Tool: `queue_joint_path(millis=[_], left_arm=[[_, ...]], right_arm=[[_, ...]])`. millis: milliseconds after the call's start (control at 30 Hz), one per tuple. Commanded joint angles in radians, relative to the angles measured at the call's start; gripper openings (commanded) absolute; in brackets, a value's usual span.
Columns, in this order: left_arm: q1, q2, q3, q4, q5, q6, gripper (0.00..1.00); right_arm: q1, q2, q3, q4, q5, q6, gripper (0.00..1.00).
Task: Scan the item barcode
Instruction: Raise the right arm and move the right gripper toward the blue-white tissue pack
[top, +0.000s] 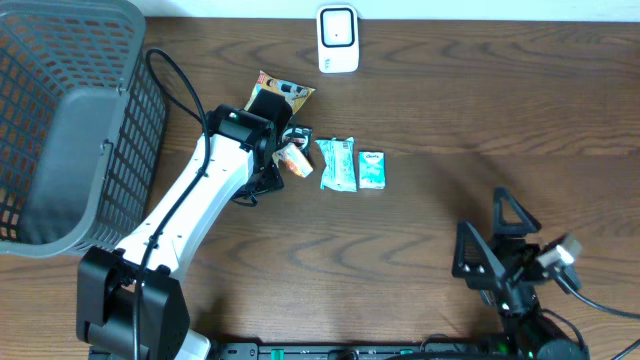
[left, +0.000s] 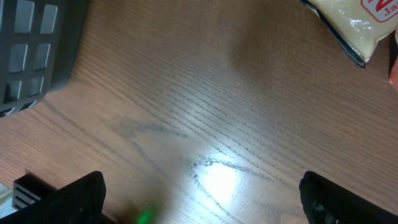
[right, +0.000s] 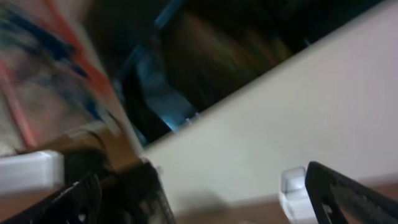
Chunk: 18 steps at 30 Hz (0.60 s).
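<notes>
Small items lie in a row at mid-table: a yellow and black snack packet (top: 281, 94), an orange and white packet (top: 296, 163), a teal pouch (top: 337, 164) and a small green and white box (top: 371, 170). The white barcode scanner (top: 338, 40) stands at the far edge. My left gripper (top: 281, 152) hovers just left of the orange packet, beside the snack packet. In the left wrist view it (left: 200, 182) is open over bare wood, with a pale packet (left: 348, 25) at the top right. My right gripper (top: 492, 235) is open and empty at the near right; its own view (right: 202, 186) is blurred.
A large grey mesh basket (top: 60, 130) fills the far left of the table, and its corner (left: 31, 56) shows in the left wrist view. The right wrist view shows a pale wall and a white block (right: 292, 193) next to one finger.
</notes>
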Motion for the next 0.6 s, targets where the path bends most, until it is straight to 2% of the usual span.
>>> queue_joint_path(millis=[0, 167, 300, 467, 567], left_arm=[[0.003, -0.005, -0.006, -0.005, -0.016, -0.009, 0.98], [0.003, -0.005, -0.006, -0.005, -0.016, -0.009, 0.98], [0.003, -0.005, -0.006, -0.005, -0.016, -0.009, 0.98], [0.003, -0.005, -0.006, -0.005, -0.016, -0.009, 0.98], [0.003, -0.005, -0.006, -0.005, -0.016, -0.009, 0.98]], right_arm=[[-0.002, -0.005, 0.000, 0.076, 0.009, 0.052, 0.99], [-0.002, -0.002, 0.059, 0.124, 0.067, 0.067, 0.99], [-0.002, 0.053, 0.162, 0.111, 0.073, -0.024, 0.99], [-0.002, 0.255, 0.370, 0.042, 0.063, -0.190, 0.99], [-0.002, 0.417, 0.530, -0.060, -0.011, -0.291, 0.99]])
